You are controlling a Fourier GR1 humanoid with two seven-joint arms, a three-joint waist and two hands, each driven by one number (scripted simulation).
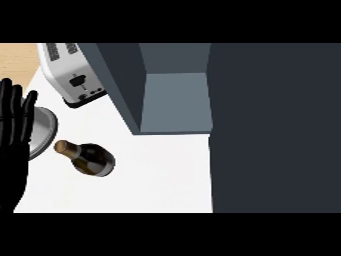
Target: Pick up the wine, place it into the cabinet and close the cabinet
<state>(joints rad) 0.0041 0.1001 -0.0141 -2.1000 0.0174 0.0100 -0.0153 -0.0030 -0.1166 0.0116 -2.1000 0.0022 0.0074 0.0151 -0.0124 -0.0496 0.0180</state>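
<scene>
- Fingers [9,107] of the left hand [3,150] stand straight and spread, pointing toward the top of the view; they curl round nothing.
- That left hand sits at the view's left edge, open and at rest, its black palm covering the worktop's left margin.
- Right hand does not show anywhere in the head view.
- Wine bottle [86,157] stands on the white worktop [158,175], seen from steeply above, so its gold-foiled neck points toward the upper left and its dark body spreads toward the lower right.
- It is just to the right of the left hand, with the edge of the round grey plate between them; the hand does not touch it.
- Cabinet [174,102] lies up and to the right of the bottle, its grey interior exposed.
- Cabinet door [117,85] is swung open, its dark panel running along the right side of the opening.
- Broad dark panel [284,130] fills the right side of the view.
- Toaster [71,75], silver with a black lever, stands near the top left, just beside the cabinet's left side wall.
- Round grey plate [44,131] lies below the toaster, partly hidden behind the left hand, near the bottle's neck.
</scene>
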